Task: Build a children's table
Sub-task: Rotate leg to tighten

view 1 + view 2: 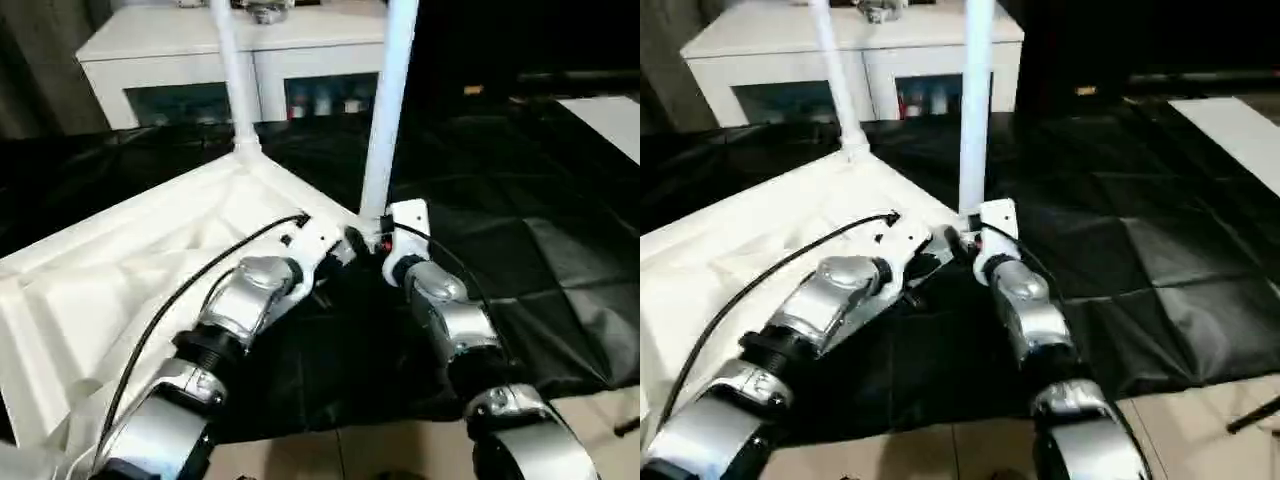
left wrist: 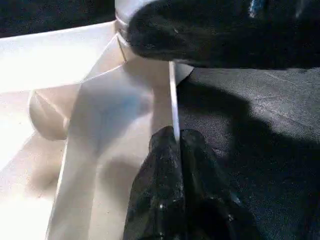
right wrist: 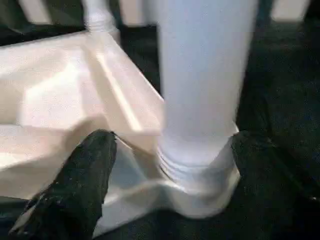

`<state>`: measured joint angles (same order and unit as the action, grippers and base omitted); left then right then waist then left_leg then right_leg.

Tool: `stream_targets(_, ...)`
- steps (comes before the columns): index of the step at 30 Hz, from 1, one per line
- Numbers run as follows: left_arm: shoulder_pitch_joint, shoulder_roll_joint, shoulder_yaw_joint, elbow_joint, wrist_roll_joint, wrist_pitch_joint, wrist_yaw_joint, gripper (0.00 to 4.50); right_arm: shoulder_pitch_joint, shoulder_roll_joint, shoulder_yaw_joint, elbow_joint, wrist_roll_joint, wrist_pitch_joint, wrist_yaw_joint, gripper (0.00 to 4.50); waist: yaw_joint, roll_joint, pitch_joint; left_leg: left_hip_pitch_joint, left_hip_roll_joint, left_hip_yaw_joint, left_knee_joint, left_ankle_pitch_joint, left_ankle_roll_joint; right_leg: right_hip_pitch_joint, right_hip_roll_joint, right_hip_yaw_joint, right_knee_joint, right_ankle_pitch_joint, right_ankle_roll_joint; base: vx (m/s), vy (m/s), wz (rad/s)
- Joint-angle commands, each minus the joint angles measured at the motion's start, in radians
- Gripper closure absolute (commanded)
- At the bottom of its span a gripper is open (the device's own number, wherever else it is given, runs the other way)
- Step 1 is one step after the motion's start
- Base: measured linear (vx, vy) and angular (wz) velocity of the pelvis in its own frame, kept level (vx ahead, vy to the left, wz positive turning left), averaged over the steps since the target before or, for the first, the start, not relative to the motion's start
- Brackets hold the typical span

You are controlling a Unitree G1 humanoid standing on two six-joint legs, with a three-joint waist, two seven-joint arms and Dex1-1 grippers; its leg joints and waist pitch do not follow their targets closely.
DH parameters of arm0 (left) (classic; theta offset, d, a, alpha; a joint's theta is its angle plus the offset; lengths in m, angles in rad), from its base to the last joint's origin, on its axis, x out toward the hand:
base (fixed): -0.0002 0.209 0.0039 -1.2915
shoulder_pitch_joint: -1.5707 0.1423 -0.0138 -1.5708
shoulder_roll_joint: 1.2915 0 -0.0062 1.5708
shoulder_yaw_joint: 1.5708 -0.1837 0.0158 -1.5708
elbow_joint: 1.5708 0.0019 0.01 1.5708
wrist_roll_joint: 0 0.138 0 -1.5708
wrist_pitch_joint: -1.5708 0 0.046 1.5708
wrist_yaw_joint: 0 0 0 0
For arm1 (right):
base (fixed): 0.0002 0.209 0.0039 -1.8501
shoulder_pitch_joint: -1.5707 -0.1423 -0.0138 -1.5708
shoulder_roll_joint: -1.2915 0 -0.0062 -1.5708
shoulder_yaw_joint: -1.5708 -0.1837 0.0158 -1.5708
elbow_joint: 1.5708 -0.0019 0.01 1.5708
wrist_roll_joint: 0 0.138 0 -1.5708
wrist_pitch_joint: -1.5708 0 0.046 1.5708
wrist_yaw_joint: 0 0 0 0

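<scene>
White leg (image 3: 200,80) stands btwn wide right pincer (image 3: 170,165); left pincer (image 2: 175,145) pinches tabletop (image 2: 60,65) rim.

Twin head views down over both forearms; wrist views close along each pincer, all sharing the tabletop (image 1: 150,260) corner.

You have a white tabletop (image 1: 150,250) with two white legs (image 1: 388,110) standing in it, all on a black cloth (image 1: 520,270). Your forearms (image 1: 455,320) are silver, the gripper fingers (image 3: 80,185) black, and a black cable (image 1: 170,300) runs along the left one. Behind sits a white cabinet (image 1: 180,45).
</scene>
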<state>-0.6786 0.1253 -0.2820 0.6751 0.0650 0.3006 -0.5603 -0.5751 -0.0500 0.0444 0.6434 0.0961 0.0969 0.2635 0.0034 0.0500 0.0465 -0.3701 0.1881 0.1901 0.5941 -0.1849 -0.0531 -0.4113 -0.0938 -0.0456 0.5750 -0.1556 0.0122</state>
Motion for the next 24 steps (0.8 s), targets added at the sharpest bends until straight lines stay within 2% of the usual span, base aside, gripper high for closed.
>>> stream_targets(1,0.021,0.028,-0.023,-0.009,0.014,-0.022,-0.057,4.50,0.026,-0.029,0.030,-0.083,0.018,0.040,0.076,0.49,0.005,-0.004,-0.061,0.009,0.024,-0.020,-0.089,-0.404,0.016,0.038,-0.036,0.018,-0.080,-0.377,-0.175,0.000,0.000,0.00)
stream_targets(5,0.038,0.075,-0.030,-0.033,0.005,-0.047,-0.142,4.50,0.106,-0.122,0.069,-0.210,0.022,0.082,0.217,0.49,0.012,-0.007,-0.064,0.007,0.025,-0.014,-0.083,-0.340,0.033,0.043,-0.036,0.022,-0.070,-0.285,-0.213,0.000,0.000,0.00)
stream_targets(6,0.048,0.111,-0.046,-0.056,-0.010,-0.072,-0.232,4.50,0.152,-0.189,0.097,-0.281,0.025,0.103,0.320,0.49,0.017,-0.007,-0.065,0.008,0.027,-0.013,-0.083,-0.324,0.043,0.046,-0.035,0.023,-0.069,-0.264,-0.218,0.000,0.000,0.00)
stream_targets(9,0.075,0.169,-0.079,-0.124,-0.050,-0.086,-0.407,4.50,0.197,-0.274,0.130,-0.346,0.035,0.116,0.442,0.49,0.026,-0.006,-0.069,0.005,0.031,-0.012,-0.079,-0.262,0.057,0.052,-0.038,0.025,-0.055,-0.174,-0.249,0.053,-0.008,0.02)
stream_targets(10,0.086,0.189,-0.089,-0.157,-0.072,-0.075,-0.466,4.50,0.201,-0.295,0.134,-0.353,0.039,0.121,0.469,0.49,0.031,-0.005,-0.071,0.008,0.032,-0.011,-0.076,-0.230,0.063,0.052,-0.038,0.026,-0.048,-0.131,-0.268,0.000,0.000,0.00)
stream_targets(12,0.098,0.213,-0.100,-0.199,-0.095,-0.057,-0.535,4.50,0.211,-0.324,0.135,-0.376,0.048,0.138,0.501,0.49,0.036,-0.012,-0.071,0.006,0.034,-0.008,-0.075,-0.197,0.077,0.053,-0.039,0.026,-0.041,-0.096,-0.287,0.000,0.000,0.00)
stream_targets(13,0.101,0.223,-0.105,-0.211,-0.099,-0.059,-0.559,4.50,0.213,-0.335,0.133,-0.385,0.054,0.142,0.513,0.49,0.040,-0.007,-0.070,0.012,0.035,-0.004,-0.072,-0.192,0.083,0.045,-0.036,0.027,-0.044,-0.095,-0.292,0.000,0.000,0.00)
stream_targets(14,0.101,0.230,-0.109,-0.215,-0.097,-0.068,-0.569,4.50,0.214,-0.343,0.129,-0.393,0.061,0.148,0.522,0.49,0.043,-0.017,-0.068,0.013,0.036,-0.002,-0.073,-0.196,0.085,0.045,-0.036,0.027,-0.045,-0.106,-0.290,0.000,0.000,0.00)
stream_targets(15,0.099,0.235,-0.111,-0.214,-0.092,-0.068,-0.574,4.50,0.215,-0.352,0.124,-0.404,0.074,0.157,0.537,0.49,0.050,-0.019,-0.067,0.014,0.038,-0.001,-0.075,-0.203,0.082,0.044,-0.038,0.029,-0.045,-0.133,-0.285,0.000,0.000,0.00)
stream_targets(16,0.098,0.241,-0.112,-0.212,-0.089,-0.075,-0.581,4.50,0.217,-0.358,0.119,-0.417,0.081,0.163,0.547,0.49,0.053,-0.016,-0.065,0.015,0.039,-0.002,-0.076,-0.210,0.077,0.044,-0.039,0.029,-0.045,-0.151,-0.279,0.000,0.000,0.00)
stream_targets(17,0.098,0.245,-0.114,-0.213,-0.085,-0.083,-0.585,4.50,0.211,-0.358,0.109,-0.414,0.085,0.171,0.541,0.49,0.058,-0.016,-0.064,0.020,0.040,-0.001,-0.077,-0.224,0.066,0.040,-0.038,0.030,-0.048,-0.176,-0.268,0.000,0.000,0.00)
stream_targets(19,0.099,0.246,-0.114,-0.219,-0.087,-0.082,-0.585,4.50,0.206,-0.360,0.102,-0.413,0.086,0.175,0.543,0.49,0.057,-0.017,-0.061,0.018,0.038,-0.001,-0.081,-0.257,0.038,0.040,-0.038,0.032,-0.051,-0.223,-0.251,0.000,0.000,0.00)
stream_targets(21,0.107,0.248,-0.115,-0.245,-0.096,-0.068,-0.598,4.50,0.203,-0.365,0.120,-0.404,0.081,0.176,0.579,0.49,0.057,-0.022,-0.060,0.016,0.036,-0.003,-0.082,-0.275,0.027,0.041,-0.041,0.033,-0.054,-0.257,-0.235,0.000,0.000,0.00)
stream_targets(23,0.112,0.249,-0.116,-0.258,-0.098,-0.061,-0.602,4.50,0.198,-0.363,0.131,-0.389,0.072,0.172,0.590,0.49,0.057,-0.026,-0.062,0.012,0.037,-0.004,-0.081,-0.258,0.030,0.044,-0.044,0.034,-0.052,-0.260,-0.227,0.000,0.000,0.00)
stream_targets(24,0.118,0.251,-0.115,-0.269,-0.094,-0.056,-0.603,4.50,0.193,-0.361,0.139,-0.375,0.071,0.177,0.606,0.49,0.058,-0.033,-0.061,0.012,0.036,-0.003,-0.080,-0.244,0.034,0.042,-0.043,0.034,-0.054,-0.256,-0.226,0.000,0.000,0.00)
